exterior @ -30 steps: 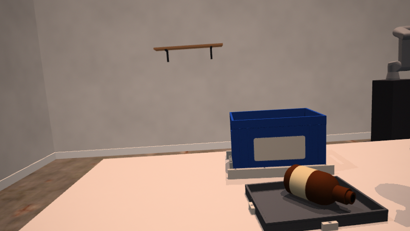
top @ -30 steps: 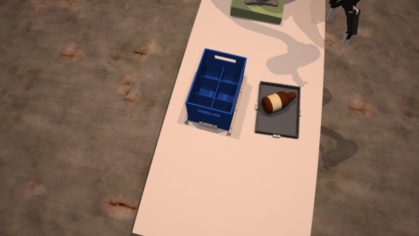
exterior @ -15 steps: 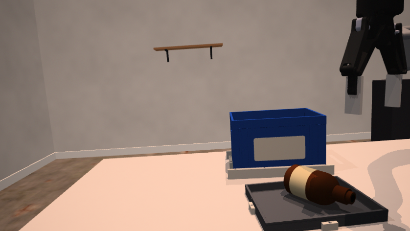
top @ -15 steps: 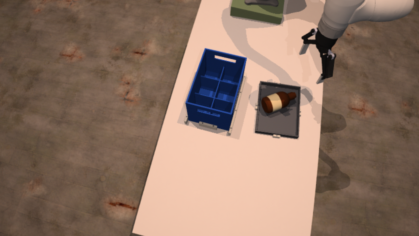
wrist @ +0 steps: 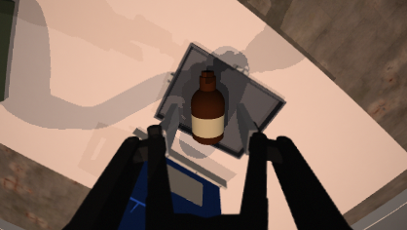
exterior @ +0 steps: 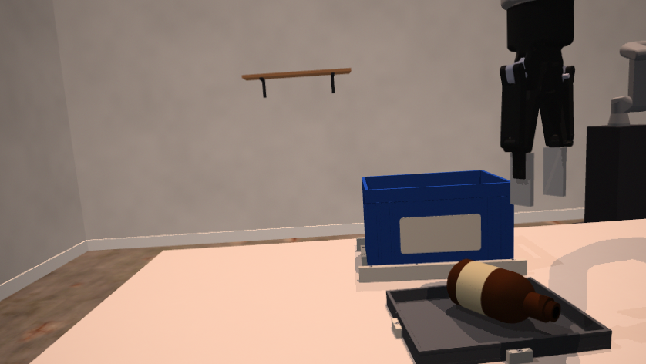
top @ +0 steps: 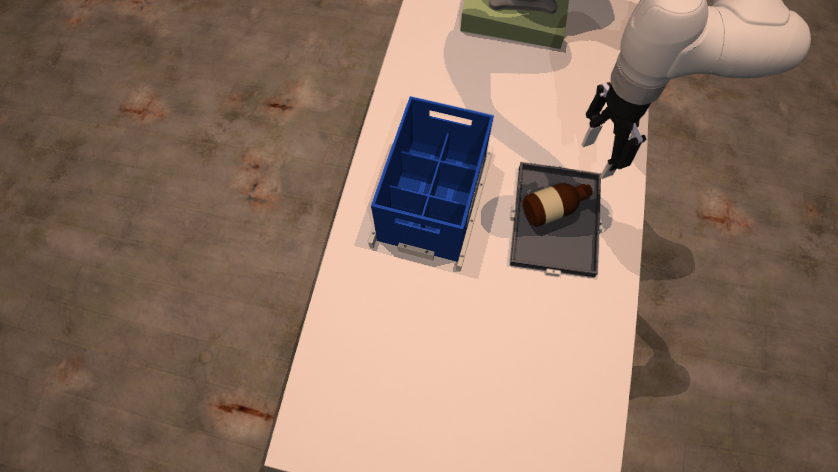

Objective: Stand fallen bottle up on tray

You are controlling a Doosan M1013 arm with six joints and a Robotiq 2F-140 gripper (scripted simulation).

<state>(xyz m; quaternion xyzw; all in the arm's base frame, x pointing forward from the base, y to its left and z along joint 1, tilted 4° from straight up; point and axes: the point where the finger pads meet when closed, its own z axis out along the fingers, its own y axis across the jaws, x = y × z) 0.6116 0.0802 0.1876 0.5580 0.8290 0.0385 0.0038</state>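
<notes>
A brown bottle (top: 554,203) with a cream label lies on its side on the dark grey tray (top: 555,234), neck pointing toward the far right corner. It also shows in the exterior view (exterior: 497,291) on the tray (exterior: 492,325), and in the wrist view (wrist: 207,109). My gripper (top: 598,155) (exterior: 537,190) hangs in the air above the tray's far right corner, pointing down, well above the bottle. Its fingers stand partly apart with nothing between them. In the wrist view the bottle lies below the gap between the fingers.
A blue crate (top: 431,178) with divided compartments stands on a pale base just left of the tray. A green box (top: 516,20) sits at the table's far end. The table's right edge runs close by the tray. A black pedestal (exterior: 614,171) stands behind.
</notes>
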